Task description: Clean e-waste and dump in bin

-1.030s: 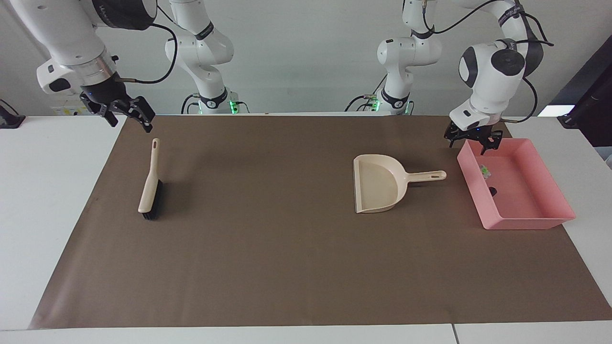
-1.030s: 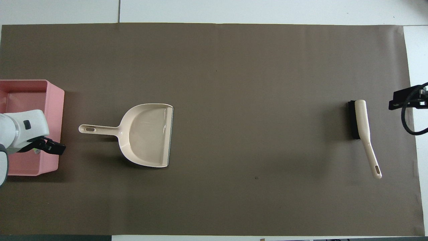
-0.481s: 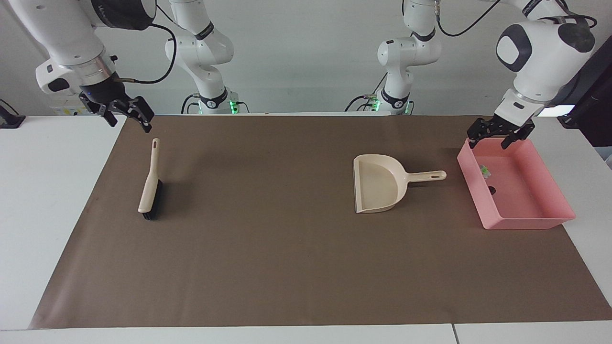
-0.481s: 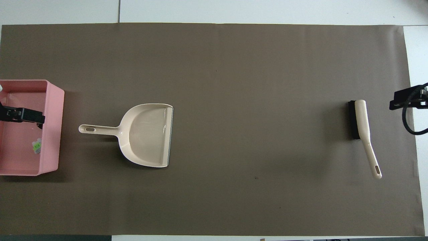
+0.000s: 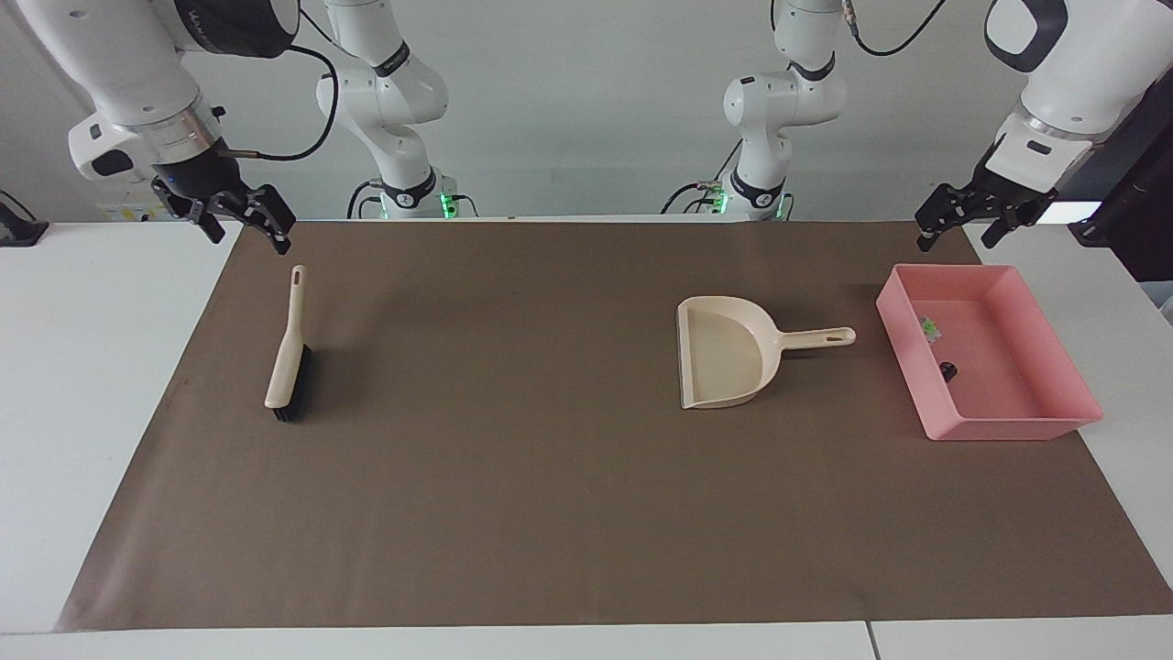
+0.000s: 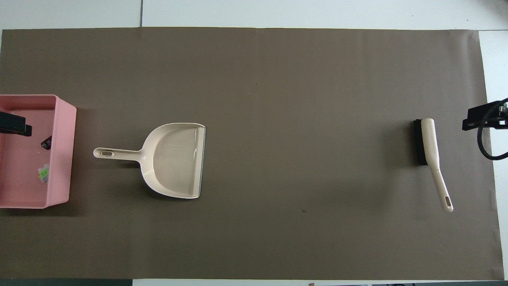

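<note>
Since a second ago: left gripper [image 5: 973, 216] lifted from low over the bin's [image 5: 1054, 426] robot-side end, now high in the air over the bin, clear of the bin's rim. In the overhead view only one dark finger [image 6: 14, 124] showing, over the bin [image 6: 63, 159]. Left fingers spread apart, holding nothing. Right gripper [image 5: 240, 218] unchanged, waiting in the air over the mat's edge at the right arm's end, fingers spread, empty; just its tip [image 6: 478, 116] visible from above.

In the pink bin, below the left gripper: the e-waste, now uncovered. One whitish scrap with green bits [image 5: 929, 327] [image 6: 43, 173] and one black scrap [image 5: 948, 369] [image 6: 47, 142], both on the floor close to the wall that faces the dustpan, the black one farther from the robots.

Dustpan [image 5: 724, 353] [image 6: 174, 159] flat on the mat beside the bin, handle toward it, pan bare. Brush [image 5: 289, 353] [image 6: 428, 151] on the mat under and forward of the right gripper, not touched, handle end nearer the robots.
</note>
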